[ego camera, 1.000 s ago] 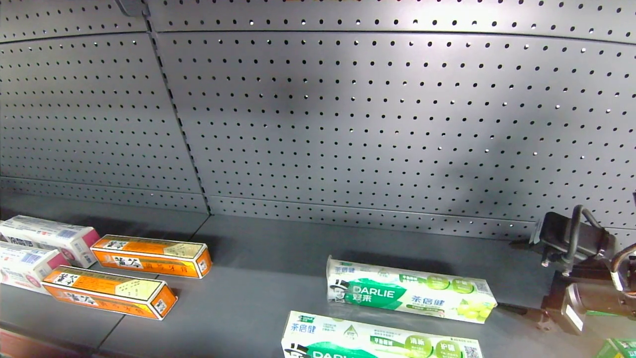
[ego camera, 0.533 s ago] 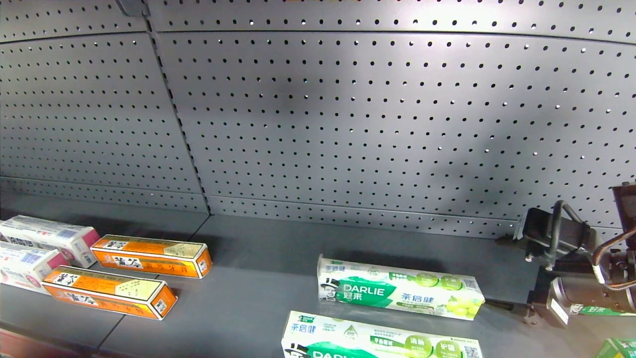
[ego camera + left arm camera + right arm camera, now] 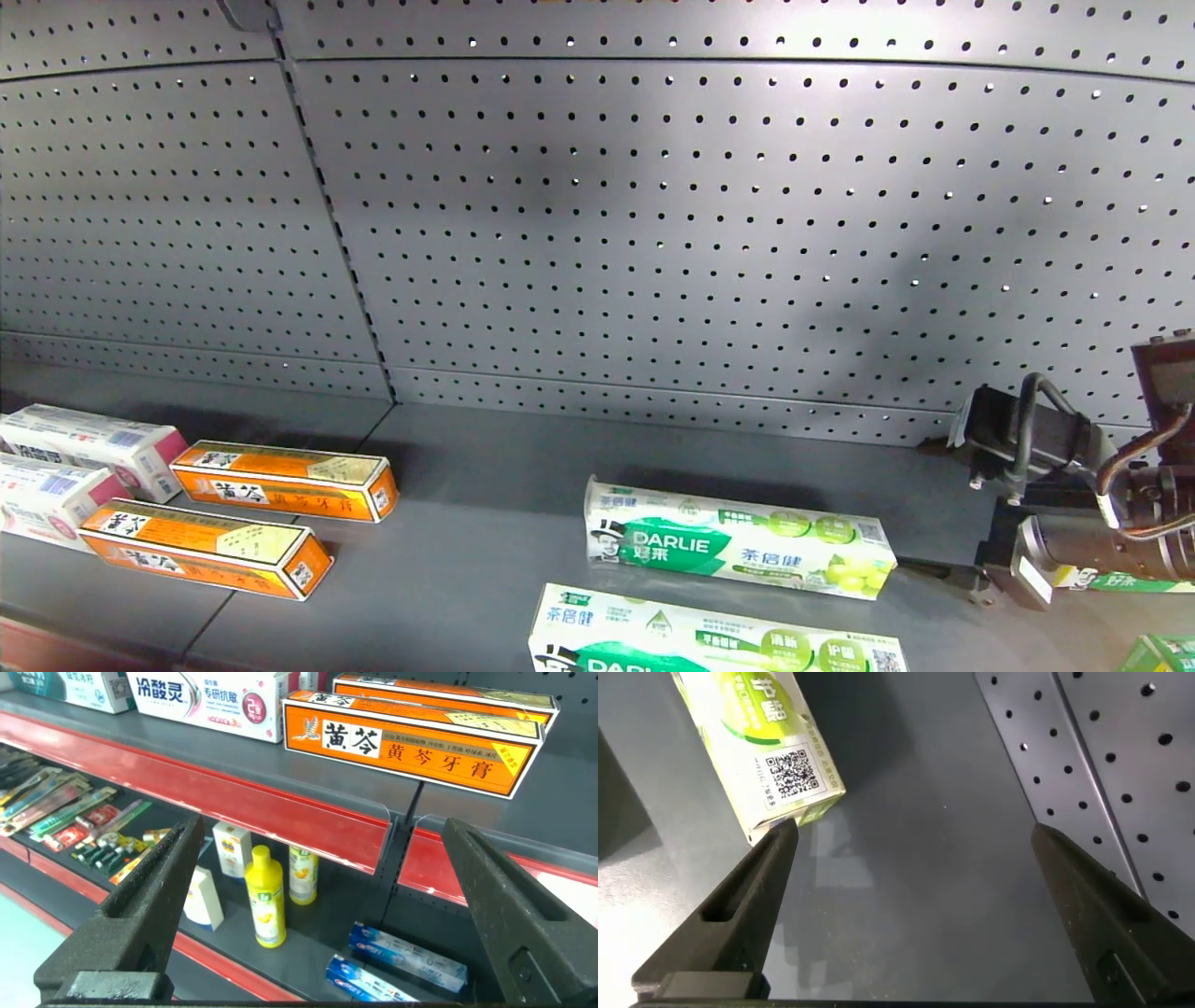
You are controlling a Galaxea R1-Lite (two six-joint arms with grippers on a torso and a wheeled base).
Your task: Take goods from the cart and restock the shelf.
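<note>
Two green toothpaste boxes lie on the grey shelf [image 3: 485,523]: a rear one [image 3: 738,549] and a front one [image 3: 709,644] at the shelf's front edge. My right gripper [image 3: 924,506] is open at the rear box's right end. In the right wrist view, one fingertip [image 3: 780,840] of that gripper [image 3: 913,835] touches the corner of the green box [image 3: 761,747]. My left gripper [image 3: 322,831] is open and holds nothing, in front of the shelf edge below two orange boxes [image 3: 411,742].
Two orange boxes [image 3: 285,481] [image 3: 205,549] and white-pink boxes [image 3: 93,448] lie at the shelf's left. Another green box [image 3: 1162,651] shows at the bottom right corner. A pegboard wall [image 3: 653,233] backs the shelf. Lower shelves hold yellow bottles [image 3: 266,901] and toothbrushes [image 3: 65,812].
My right arm has moved left along the shelf, and the rear green toothpaste box has slid left with it. The other boxes have stayed put.
</note>
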